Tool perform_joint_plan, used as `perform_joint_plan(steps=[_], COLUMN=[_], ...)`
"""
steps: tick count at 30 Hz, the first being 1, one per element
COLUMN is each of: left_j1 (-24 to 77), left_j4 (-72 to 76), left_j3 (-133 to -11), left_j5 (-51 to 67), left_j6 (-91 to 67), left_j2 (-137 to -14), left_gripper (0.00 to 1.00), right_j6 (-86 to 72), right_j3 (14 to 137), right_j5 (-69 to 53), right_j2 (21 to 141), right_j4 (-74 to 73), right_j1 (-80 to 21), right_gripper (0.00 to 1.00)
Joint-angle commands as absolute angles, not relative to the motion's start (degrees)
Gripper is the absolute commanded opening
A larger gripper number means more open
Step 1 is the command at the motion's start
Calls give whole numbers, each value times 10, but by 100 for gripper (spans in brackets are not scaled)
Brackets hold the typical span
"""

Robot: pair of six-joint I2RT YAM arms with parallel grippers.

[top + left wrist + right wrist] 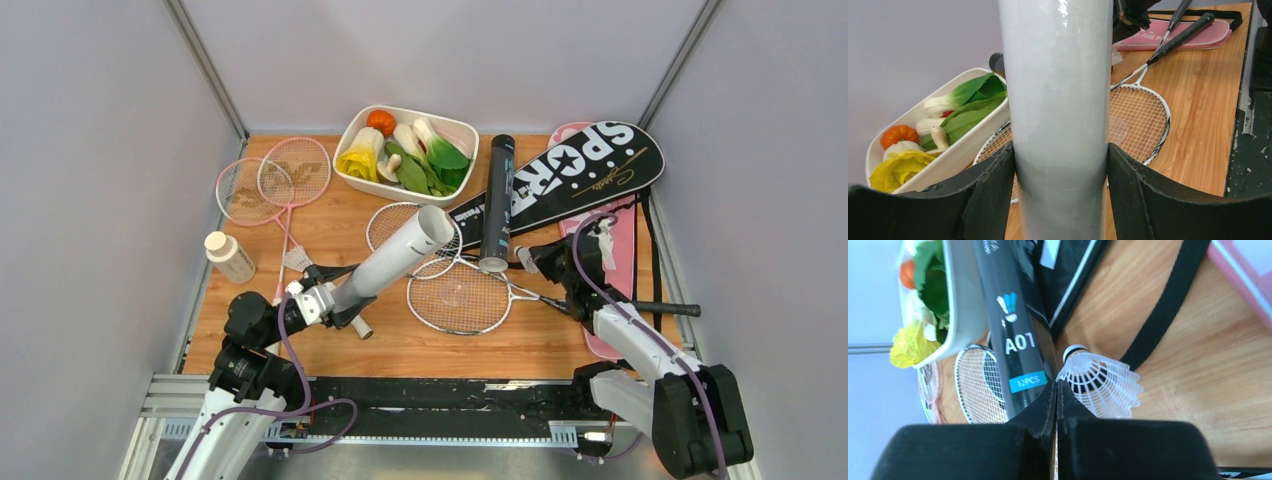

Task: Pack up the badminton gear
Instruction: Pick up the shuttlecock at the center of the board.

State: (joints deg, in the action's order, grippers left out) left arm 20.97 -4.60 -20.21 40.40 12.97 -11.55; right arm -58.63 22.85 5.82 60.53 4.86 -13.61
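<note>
Left tool (pixel 1060 160) is clamping white tube (pixel 1058 75); right tool (pixel 1057 390), pinched together, is sitting just beside shuttlecock (pixel 1100 385); tube-loading is probably needing a fresh grasp.

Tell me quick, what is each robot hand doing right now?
Left gripper: closed around the white tube.
Right gripper: shut, tips beside the white shuttlecock; whether it pinches it, cannot tell.

The left hand (pixel 325 300) grips the white tube (pixel 400 255), tilted up over the tabletop (pixel 330 215); the right hand (pixel 528 258) sits just beside the black tube (pixel 497 190).
</note>
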Motion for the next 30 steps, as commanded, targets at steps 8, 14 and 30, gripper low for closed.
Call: perform_joint_plan(steps=[8, 14, 30], left_j1=[209, 209, 209], left_j4=[-27, -30, -97], left_j3=[-223, -229, -284], left_j5=[423, 407, 383], left_j6=[131, 151, 243], left_j2=[-148, -162, -239], left_gripper=[0, 0, 0], right_j6=[-279, -184, -149], right_j3=[455, 607, 703], right_j5=[-46, -216, -576], right_j2=[508, 522, 492], right_j4=[14, -36, -111], right_j1=[-120, -120, -123], right_gripper=[0, 0, 0])
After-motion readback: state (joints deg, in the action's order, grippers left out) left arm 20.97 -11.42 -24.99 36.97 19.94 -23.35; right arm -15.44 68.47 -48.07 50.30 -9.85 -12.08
